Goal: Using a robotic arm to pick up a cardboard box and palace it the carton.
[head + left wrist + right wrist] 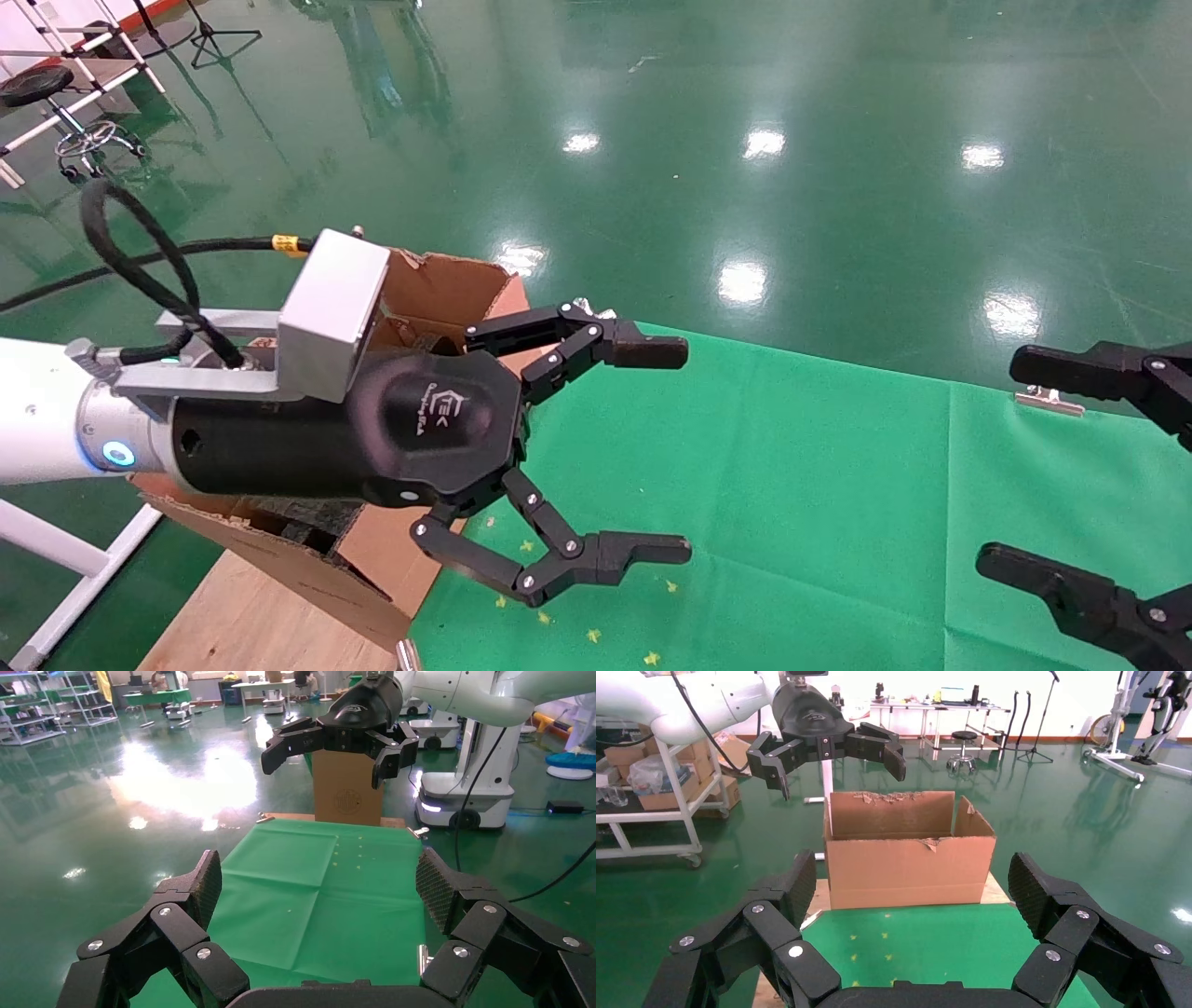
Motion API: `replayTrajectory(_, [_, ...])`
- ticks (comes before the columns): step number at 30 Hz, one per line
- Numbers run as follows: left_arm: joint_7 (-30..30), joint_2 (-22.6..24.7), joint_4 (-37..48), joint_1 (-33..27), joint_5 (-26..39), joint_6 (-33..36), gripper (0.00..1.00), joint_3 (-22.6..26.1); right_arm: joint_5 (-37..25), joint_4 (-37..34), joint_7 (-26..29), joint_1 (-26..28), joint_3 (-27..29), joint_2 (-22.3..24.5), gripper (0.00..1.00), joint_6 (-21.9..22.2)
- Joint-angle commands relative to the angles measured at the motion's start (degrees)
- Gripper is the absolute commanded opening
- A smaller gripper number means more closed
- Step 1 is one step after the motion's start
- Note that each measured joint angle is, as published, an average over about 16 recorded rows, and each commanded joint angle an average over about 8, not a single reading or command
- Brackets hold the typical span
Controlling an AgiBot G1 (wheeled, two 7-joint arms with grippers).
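we see the left gripper (684,452) spread wide and empty above the green surface (838,522), beside the carton (909,857); the right gripper (1001,466) hangs spread at the surface's far side; no cardboard box shows on the green surface.

Lighting is bright and even, from overhead fixtures. The glossy green floor (838,112) carries rows of white reflections beyond the left gripper (656,447); in the left wrist view one broad washed-out glare patch spreads on the floor beyond its fingers (204,888). The green cloth (792,485) is matte, without glare, and shadows on it are faint. Gripper housings close to both wrist lenses look slightly soft. Straight lines bow mildly toward the edges of the head view.
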Motion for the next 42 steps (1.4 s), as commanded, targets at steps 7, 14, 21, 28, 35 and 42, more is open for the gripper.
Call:
replayTrajectory(7, [-0.01, 0.0, 0.03, -0.03, 0.04, -0.02, 1.0, 0.02, 0.0, 0.0, 0.0, 0.0, 0.0, 0.0, 1.0, 0.0])
replayTrajectory(14, [-0.01, 0.0, 0.05, -0.04, 0.06, -0.02, 1.0, 0.02, 0.0, 0.0, 0.0, 0.0, 0.0, 0.0, 1.0, 0.0])
replayTrajectory(21, [-0.01, 0.0, 0.06, -0.04, 0.08, -0.02, 1.0, 0.02, 0.0, 0.0, 0.0, 0.0, 0.0, 0.0, 1.0, 0.0])
replayTrajectory(28, [-0.01, 0.0, 0.06, -0.04, 0.08, -0.02, 1.0, 0.02, -0.01, 0.0, 0.0, 0.0, 0.0, 0.0, 1.0, 0.0])
replayTrajectory(35, [-0.01, 0.0, 0.06, -0.05, 0.08, -0.02, 1.0, 0.02, -0.01, 0.0, 0.0, 0.0, 0.0, 0.0, 1.0, 0.0])
replayTrajectory(42, [-0.01, 0.0, 0.06, -0.05, 0.08, -0.02, 1.0, 0.02, -0.01, 0.0, 0.0, 0.0, 0.0, 0.0, 1.0, 0.0])
